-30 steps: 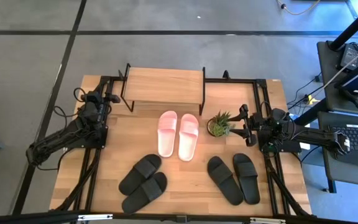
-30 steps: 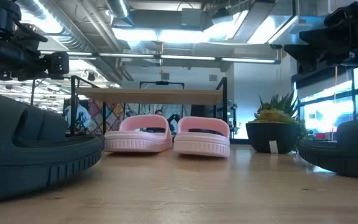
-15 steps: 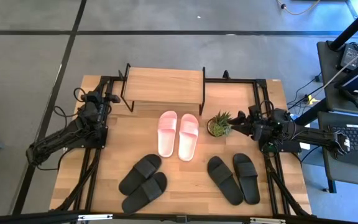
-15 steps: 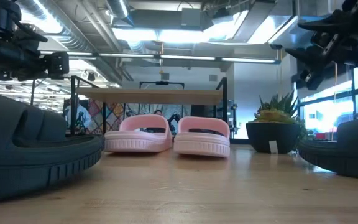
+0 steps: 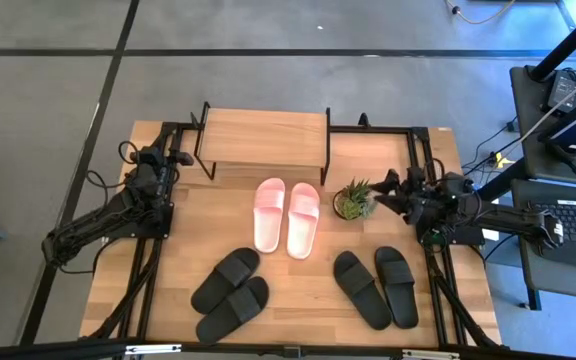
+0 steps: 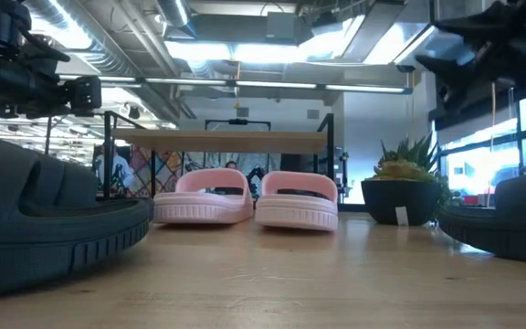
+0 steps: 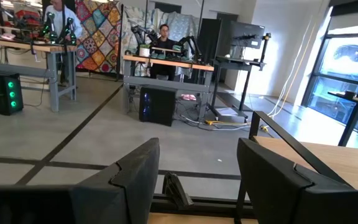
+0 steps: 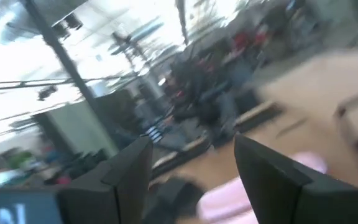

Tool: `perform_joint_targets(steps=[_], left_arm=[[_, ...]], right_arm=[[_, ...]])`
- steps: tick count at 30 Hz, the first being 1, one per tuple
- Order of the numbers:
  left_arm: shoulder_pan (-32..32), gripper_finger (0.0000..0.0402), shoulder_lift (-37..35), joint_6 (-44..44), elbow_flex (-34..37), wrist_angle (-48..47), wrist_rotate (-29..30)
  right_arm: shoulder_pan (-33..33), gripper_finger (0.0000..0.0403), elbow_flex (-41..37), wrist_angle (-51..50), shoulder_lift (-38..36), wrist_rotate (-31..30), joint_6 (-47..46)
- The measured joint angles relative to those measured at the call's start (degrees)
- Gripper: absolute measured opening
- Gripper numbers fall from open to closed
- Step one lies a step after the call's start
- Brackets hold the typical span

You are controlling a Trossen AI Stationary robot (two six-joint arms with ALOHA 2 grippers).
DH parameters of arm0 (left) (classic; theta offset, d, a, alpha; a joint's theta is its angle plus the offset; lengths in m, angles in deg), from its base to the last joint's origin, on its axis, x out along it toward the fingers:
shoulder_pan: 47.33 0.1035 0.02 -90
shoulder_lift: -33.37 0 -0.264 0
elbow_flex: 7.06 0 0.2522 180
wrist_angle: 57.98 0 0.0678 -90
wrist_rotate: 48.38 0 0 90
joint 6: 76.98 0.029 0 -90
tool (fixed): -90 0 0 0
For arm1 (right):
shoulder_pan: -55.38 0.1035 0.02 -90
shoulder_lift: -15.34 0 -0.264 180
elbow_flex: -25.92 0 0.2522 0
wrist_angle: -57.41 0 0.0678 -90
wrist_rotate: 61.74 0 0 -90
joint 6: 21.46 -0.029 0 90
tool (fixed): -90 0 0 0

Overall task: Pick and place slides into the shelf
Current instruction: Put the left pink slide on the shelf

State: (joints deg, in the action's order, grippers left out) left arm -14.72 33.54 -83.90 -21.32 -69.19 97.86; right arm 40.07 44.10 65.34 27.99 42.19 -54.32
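Observation:
The pale pink slides (image 5: 286,216) (image 6: 247,197) lie side by side on their soles at mid-table, just in front of the shelf (image 5: 263,138) (image 6: 217,139). One black pair (image 5: 231,295) lies near the near-left edge, and the other (image 5: 375,287) near the near-right. My left gripper (image 5: 180,157) (image 7: 197,180) is open and waits by the shelf's left end. My right gripper (image 5: 386,190) (image 8: 191,180) is open in the air right of the potted plant (image 5: 353,200), pointing toward the pink slides. It touches nothing.
The small potted plant (image 6: 405,187) stands between my right gripper and the pink pair. A black metal frame (image 5: 368,128) borders the table's far part. Bare wood (image 5: 298,280) lies between the two black pairs. People and desks (image 7: 163,37) show in the room beyond.
My right gripper has risen a little and has turned a little toward the far edge. Its wrist view is smeared by the motion. The slides, the shelf and the left arm have stayed where they were.

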Motion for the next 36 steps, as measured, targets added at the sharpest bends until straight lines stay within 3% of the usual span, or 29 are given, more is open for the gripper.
perform_joint_targets(steps=[4,9,17,23,28,36], left_arm=[[0.01,0.0208,-0.02,-0.31,-0.01,0.0,0.0],[0.01,0.0208,-0.02,-0.42,-0.01,0.0,-0.03],[0.01,0.0208,-0.02,-0.42,-0.01,0.02,-0.04],[-0.01,0.0208,-0.01,-0.41,-0.01,0.02,-0.04],[0.01,0.0208,-0.01,-0.42,0.0,0.02,-0.04],[0.01,0.0208,0.0,-0.42,-0.01,0.02,-0.04]], right_arm=[[0.0,0.0227,6.53,-5.23,2.4,-5.07,8.32],[0.0,0.0227,16.65,-11.22,9.78,-6.89,16.85],[0.3,0.0227,34.87,-22.67,31.14,-9.93,28.58],[4.84,0.0227,49.81,-35.52,47.09,-10.61,34.8],[10.03,0.0227,61.14,-46.66,58.25,-17.04,38.77],[15.19,0.0227,66.84,-52.97,72.26,-21.34,39.09]])
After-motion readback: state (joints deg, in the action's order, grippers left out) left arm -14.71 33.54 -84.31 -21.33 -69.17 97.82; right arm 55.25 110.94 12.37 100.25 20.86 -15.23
